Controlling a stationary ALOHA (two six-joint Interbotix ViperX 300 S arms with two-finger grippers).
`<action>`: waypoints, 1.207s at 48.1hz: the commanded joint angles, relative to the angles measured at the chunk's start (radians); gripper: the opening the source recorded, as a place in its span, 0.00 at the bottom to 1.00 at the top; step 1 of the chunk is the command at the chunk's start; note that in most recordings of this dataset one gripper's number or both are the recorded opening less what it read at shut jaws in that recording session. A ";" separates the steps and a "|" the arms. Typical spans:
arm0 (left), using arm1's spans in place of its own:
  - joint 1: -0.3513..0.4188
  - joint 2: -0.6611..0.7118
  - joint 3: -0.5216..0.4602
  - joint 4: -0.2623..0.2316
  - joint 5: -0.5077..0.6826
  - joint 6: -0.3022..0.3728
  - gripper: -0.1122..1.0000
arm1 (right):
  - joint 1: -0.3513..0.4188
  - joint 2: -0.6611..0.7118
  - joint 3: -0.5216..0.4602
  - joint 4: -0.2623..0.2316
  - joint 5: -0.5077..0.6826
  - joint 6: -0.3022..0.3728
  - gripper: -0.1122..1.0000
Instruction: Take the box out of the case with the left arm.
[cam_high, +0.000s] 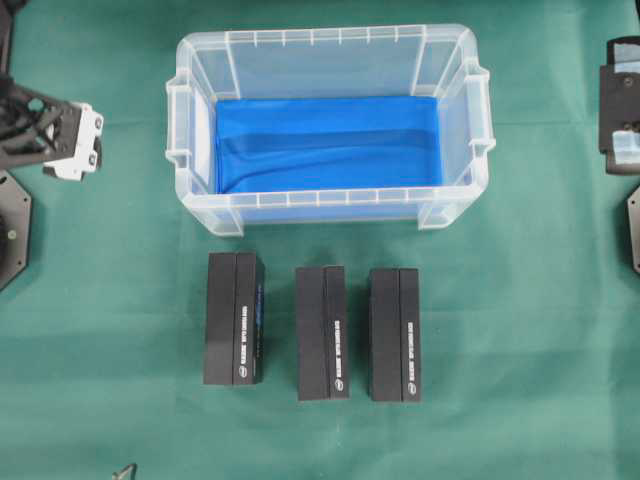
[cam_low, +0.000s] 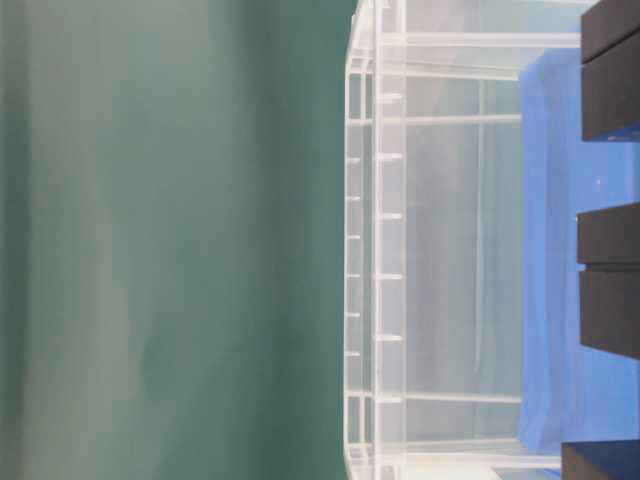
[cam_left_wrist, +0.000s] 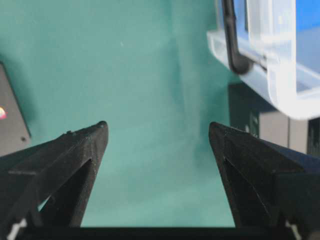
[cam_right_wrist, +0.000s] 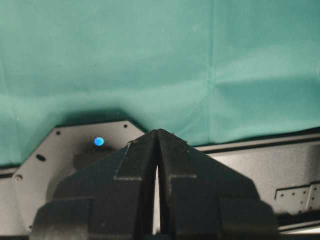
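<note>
Case (cam_high: 330, 205) holds only its blue liner; three boxes (cam_high: 235, 318) out on counter (cam_high: 120, 300). Left claw (cam_left_wrist: 157, 135) wide, empty. Right claw (cam_right_wrist: 157, 137) pinched closed. Task looks done.

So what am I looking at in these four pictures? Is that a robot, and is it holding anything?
Yes, a robot with two arms. One picture looks down from above: a clear plastic case with a blue sheet inside sits on a green cloth, and three black boxes stand in a row in front of it, outside the case. Another looks from table height, turned sideways. The last two come from cameras on the arms' wrists. The left end effector is open over the cloth and holds nothing. The right end effector is shut, also empty.
</note>
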 joint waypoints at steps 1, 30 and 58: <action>0.034 -0.006 -0.017 0.000 -0.002 0.023 0.79 | -0.002 -0.002 -0.011 -0.003 -0.003 0.002 0.10; 0.048 -0.006 -0.017 -0.005 -0.002 0.034 0.79 | 0.000 -0.002 -0.009 -0.003 -0.003 0.000 0.10; 0.048 -0.006 -0.017 -0.006 -0.002 0.034 0.79 | 0.000 -0.002 -0.009 -0.003 -0.003 0.000 0.10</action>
